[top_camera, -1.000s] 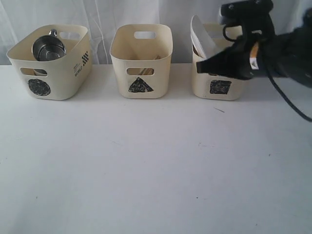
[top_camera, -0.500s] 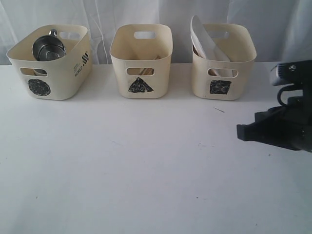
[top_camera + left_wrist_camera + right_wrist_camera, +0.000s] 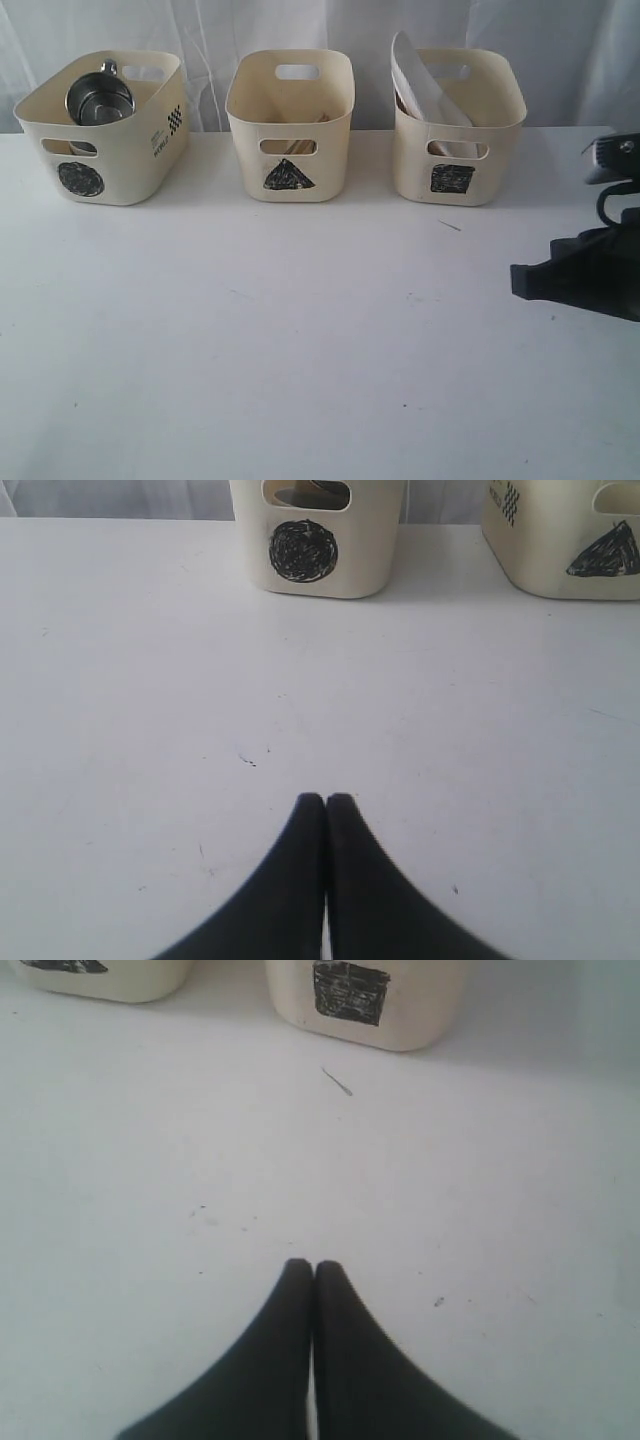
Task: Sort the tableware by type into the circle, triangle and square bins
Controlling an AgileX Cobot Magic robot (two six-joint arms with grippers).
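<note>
Exterior view, itemised from the left.

1. Bench (image 3: 300, 350): white, plain, backed by a pale curtain. Three cream tubs stand in a row along its far edge, each apart from its neighbour.
2. Circle bin (image 3: 150, 160): leftmost and the widest, with a black painted circle on the front and black print on its side. A steel mug (image 3: 98, 100) lies tipped inside, mouth toward the camera, handle uppermost. Whatever else is in this tub cannot be made out.
3. Triangle bin (image 3: 290, 125): middle tub, with a black triangle below its cut-out handle. Something brown and wooden shows through the cut-out and at the inner rim, too little of it to name.
4. Square bin (image 3: 480, 150): rightmost tub, with a black square on the front. A white plate (image 3: 425, 85) stands on edge inside, leaning, its upper rim well above the tub's rim.
5. Dark sliver (image 3: 449, 225): lies loose on the bench just in front of the square bin.
6. Right arm (image 3: 590, 275): black, enters at the right edge, well above the bench and well apart from the tubs.
7. Right fingers (image 3: 300, 1290): the right wrist view shows them pressed together tip to tip, with nothing between them, pointing toward the square bin.
8. Left fingers (image 3: 312, 820): the left wrist view shows them likewise closed and empty, above bare bench, facing the circle bin.
</note>
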